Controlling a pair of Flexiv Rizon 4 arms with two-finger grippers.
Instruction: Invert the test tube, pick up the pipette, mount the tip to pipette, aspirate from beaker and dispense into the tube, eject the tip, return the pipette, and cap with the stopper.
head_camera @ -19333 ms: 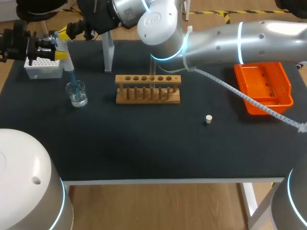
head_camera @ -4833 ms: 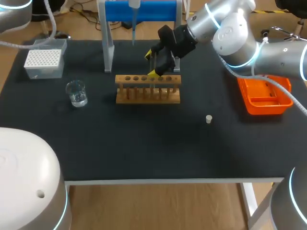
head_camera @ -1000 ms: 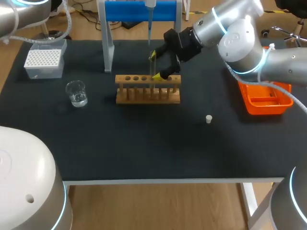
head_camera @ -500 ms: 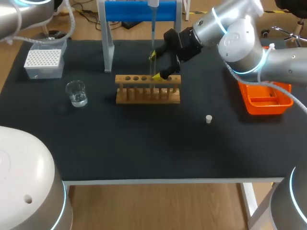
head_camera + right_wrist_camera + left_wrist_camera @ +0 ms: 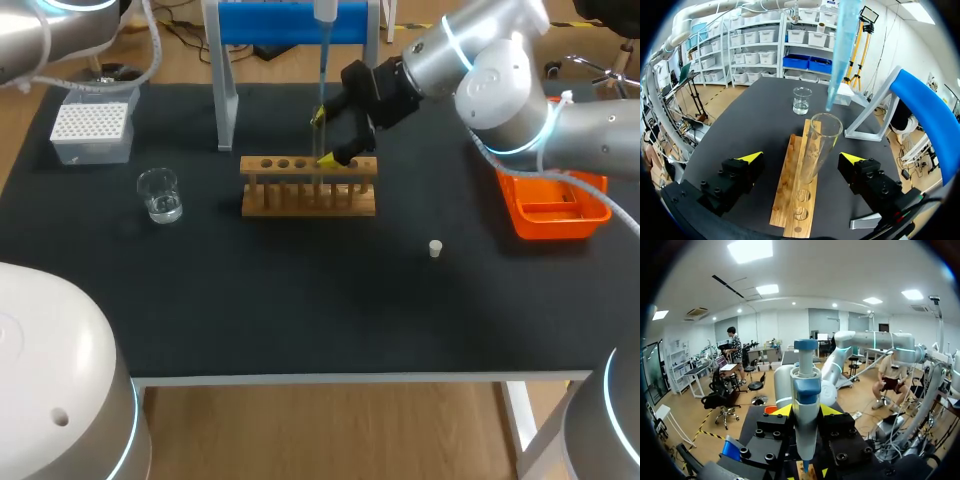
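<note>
Tip box (image 5: 92, 132): white, sitting at the far left corner of the counter (image 5: 300, 300), well apart from both of your pincers.

Beaker (image 5: 160, 194): holding clear liquid, standing left of the rack and well ahead of your right pincer in its wrist view.

Blue stand (image 5: 227, 100): standing behind the rack, just beside your right pincer.

Wooden rack (image 5: 309, 186): lying directly under your right pincer, carrying one glass test tube (image 5: 819, 147) that is leaning slightly in its hole.

Left pincer (image 5: 806, 412): you are clamping the pipette (image 5: 806, 387) with it, one yellow-tipped finger pressing on each side of the body. The pipette is hanging upright above the rack.

Pipette tip (image 5: 841, 47): pale blue, sitting on the pipette's lower end and pointing down. Its end is hovering just above the test tube's open mouth.

Right pincer (image 5: 323, 138): you are holding it wide open, one finger standing on either side of the test tube and neither touching the glass. It is gripping nothing.

Stopper (image 5: 435, 248): small and pale, lying on the counter to the right of the rack, apart from your right pincer.

Orange tray (image 5: 550, 190): sitting near the counter's right edge, partly under your right arm (image 5: 520, 70).
</note>
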